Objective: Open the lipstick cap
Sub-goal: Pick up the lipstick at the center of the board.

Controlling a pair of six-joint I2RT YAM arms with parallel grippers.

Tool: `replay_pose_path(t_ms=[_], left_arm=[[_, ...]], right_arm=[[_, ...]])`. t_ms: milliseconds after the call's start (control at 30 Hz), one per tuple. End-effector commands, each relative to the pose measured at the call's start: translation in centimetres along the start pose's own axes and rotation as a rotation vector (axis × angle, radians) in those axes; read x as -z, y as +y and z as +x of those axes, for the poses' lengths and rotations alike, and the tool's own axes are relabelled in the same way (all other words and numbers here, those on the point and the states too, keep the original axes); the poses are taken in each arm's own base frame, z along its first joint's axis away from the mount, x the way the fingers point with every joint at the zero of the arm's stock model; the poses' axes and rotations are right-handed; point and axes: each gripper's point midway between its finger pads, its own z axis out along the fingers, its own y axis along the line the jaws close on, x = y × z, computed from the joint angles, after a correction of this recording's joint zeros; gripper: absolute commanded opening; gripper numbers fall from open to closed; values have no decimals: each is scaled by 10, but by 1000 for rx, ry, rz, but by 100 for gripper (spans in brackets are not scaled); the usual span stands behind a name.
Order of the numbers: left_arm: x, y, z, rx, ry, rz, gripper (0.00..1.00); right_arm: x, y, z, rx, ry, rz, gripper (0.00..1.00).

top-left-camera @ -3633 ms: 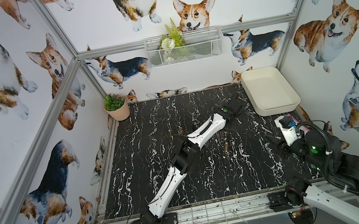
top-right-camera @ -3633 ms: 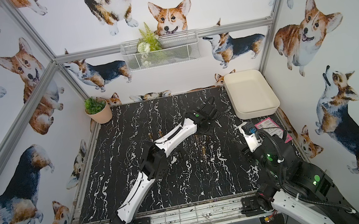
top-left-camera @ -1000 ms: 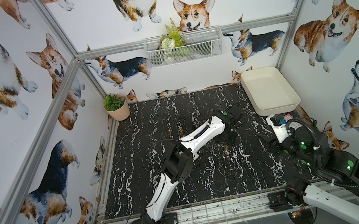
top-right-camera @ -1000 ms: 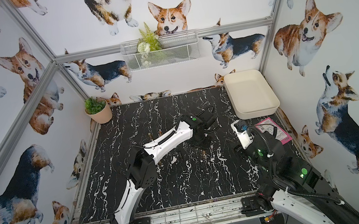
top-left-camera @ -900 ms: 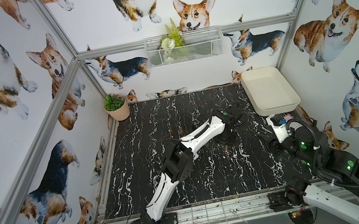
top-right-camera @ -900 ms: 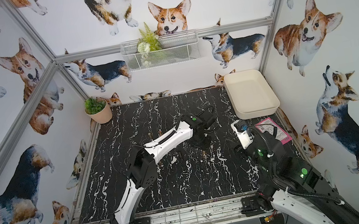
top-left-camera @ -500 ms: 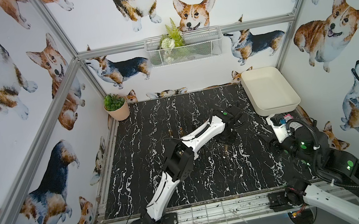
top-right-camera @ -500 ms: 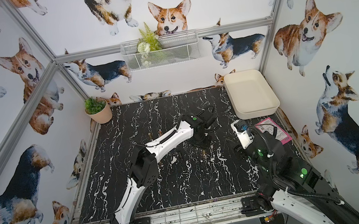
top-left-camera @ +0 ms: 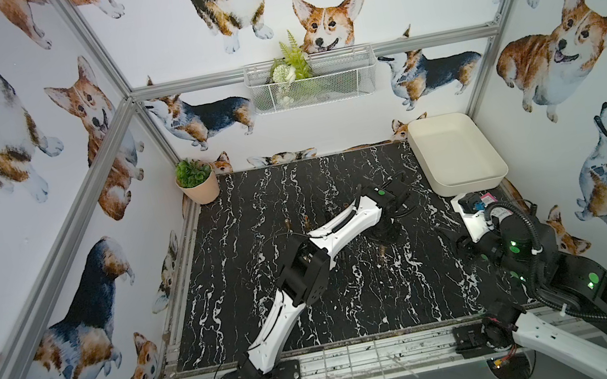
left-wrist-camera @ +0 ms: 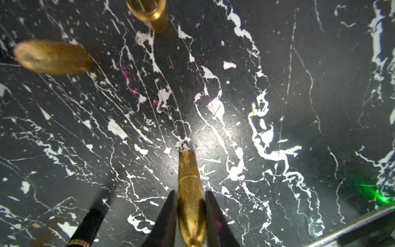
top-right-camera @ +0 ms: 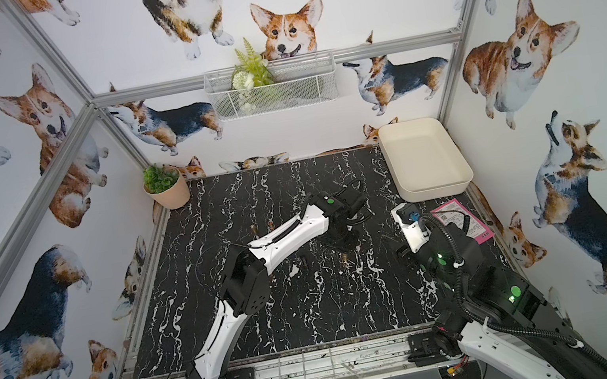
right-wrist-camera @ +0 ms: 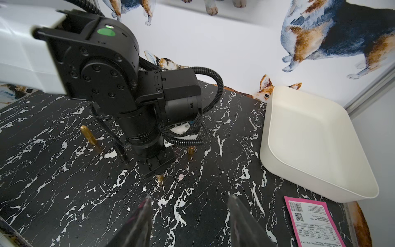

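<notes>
Since my left end effector [left-wrist-camera: 190,193] narrowed: it pinches the lipstick [left-wrist-camera: 189,169].
Lipstick: gold, upright, cap on.
My right end effector [right-wrist-camera: 189,198]: parted, empty.

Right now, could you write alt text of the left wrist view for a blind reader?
Two dark fingers clasp a slim gold lipstick standing on a black marble table. Another gold tube, an open-topped gold piece and a black tube stand nearby.

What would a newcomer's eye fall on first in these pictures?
Corgi wallpaper covers the walls around the black marble table. Mid-table, the left gripper pinches an upright gold lipstick. A white tray sits at the far right corner.
</notes>
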Motion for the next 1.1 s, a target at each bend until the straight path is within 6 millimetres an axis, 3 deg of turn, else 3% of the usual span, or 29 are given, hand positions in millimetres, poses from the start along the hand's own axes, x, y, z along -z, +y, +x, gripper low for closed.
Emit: replay_pose_path(t_ms=[0, 133, 267, 533, 733, 867, 1067], left_arm=[[0, 1, 5, -1, 24, -2, 21], [5, 2, 6, -4, 23, -2, 18], [27, -1, 4, -2, -2, 27, 18], [126, -17, 7, -33, -88, 156, 18], [182, -31, 14, -5, -136, 312, 18], [214, -41, 21, -13, -164, 399, 18], [246, -56, 34, -34, -188, 524, 16]], right_arm=[[0, 0, -7, -7, -32, 2, 59], [0, 0, -7, -5, -32, -1, 59], [1, 0, -8, -1, -29, -2, 59], [-5, 12, -5, 15, 28, -65, 58], [-11, 28, -2, 18, 69, -145, 58], [-12, 38, -7, 20, 60, -197, 58], [-17, 56, -9, 22, 82, -294, 57]])
